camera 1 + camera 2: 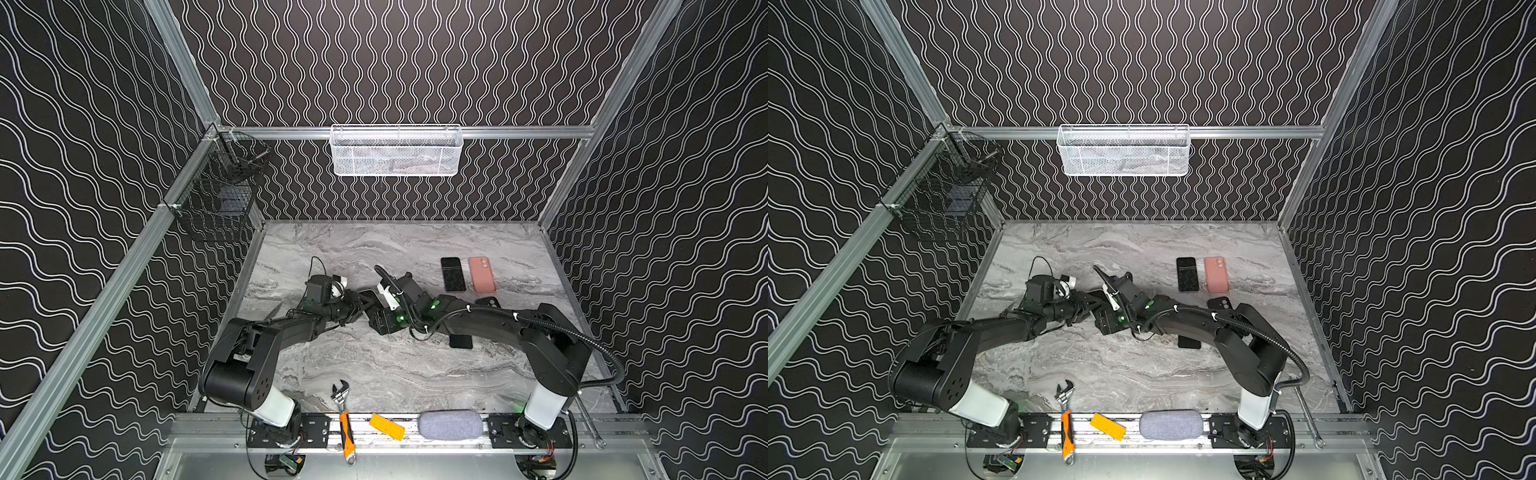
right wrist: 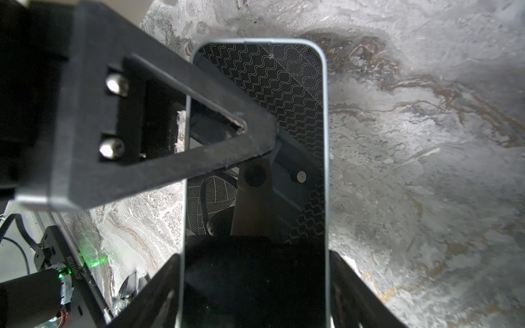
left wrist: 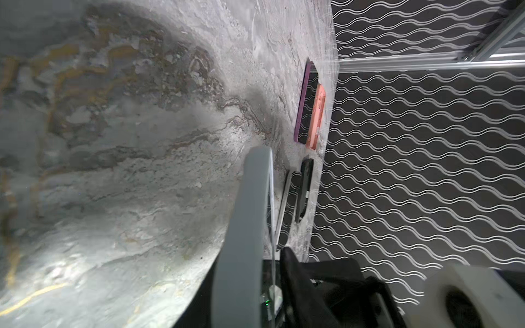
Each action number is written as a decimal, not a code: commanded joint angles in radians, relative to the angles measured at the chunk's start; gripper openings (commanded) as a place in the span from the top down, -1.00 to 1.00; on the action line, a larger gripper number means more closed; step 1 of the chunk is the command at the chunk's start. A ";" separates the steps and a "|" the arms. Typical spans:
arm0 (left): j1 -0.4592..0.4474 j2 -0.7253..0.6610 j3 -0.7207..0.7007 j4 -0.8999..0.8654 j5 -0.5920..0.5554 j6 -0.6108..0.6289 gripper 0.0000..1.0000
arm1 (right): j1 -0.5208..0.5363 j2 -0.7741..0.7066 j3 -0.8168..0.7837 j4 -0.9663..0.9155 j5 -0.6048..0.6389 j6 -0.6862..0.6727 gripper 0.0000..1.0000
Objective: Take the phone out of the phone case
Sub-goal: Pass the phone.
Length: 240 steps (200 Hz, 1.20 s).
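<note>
The right gripper [image 2: 255,267] stands wide, its 2 fingers [image 2: 167,284] pressed on the long edges of the phone [image 2: 284,85]. The phone sits in its grey phone case [image 3: 244,221] and juts out ahead of those jaws, over the marble table [image 2: 426,170]. The left gripper [image 3: 255,272] reaches across 1 long edge, jaws narrowly parted, with 1 finger [image 2: 199,113] lying over the screen. Whether it clamps I cannot tell. Beyond the phone's free end and its other long edge there is bare table. A black phone [image 1: 453,274] and a pink case [image 1: 482,274] lie well apart from both jaws.
</note>
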 commanded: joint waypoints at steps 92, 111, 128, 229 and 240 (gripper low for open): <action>-0.025 -0.020 0.006 0.066 -0.009 -0.040 0.74 | -0.025 -0.026 -0.029 0.058 -0.008 0.008 -0.05; -0.028 -0.020 0.009 0.068 -0.010 -0.044 0.87 | -0.027 -0.029 -0.033 0.059 -0.008 0.011 -0.04; -0.032 -0.023 0.010 0.068 -0.013 -0.047 0.97 | -0.029 -0.033 -0.034 0.056 -0.010 0.010 -0.04; -0.043 -0.070 0.014 0.070 -0.017 -0.062 1.00 | -0.036 -0.065 -0.070 0.077 0.007 0.020 -0.25; -0.043 -0.074 0.017 0.071 -0.014 -0.063 1.00 | -0.039 -0.076 -0.078 0.080 0.008 0.023 -0.34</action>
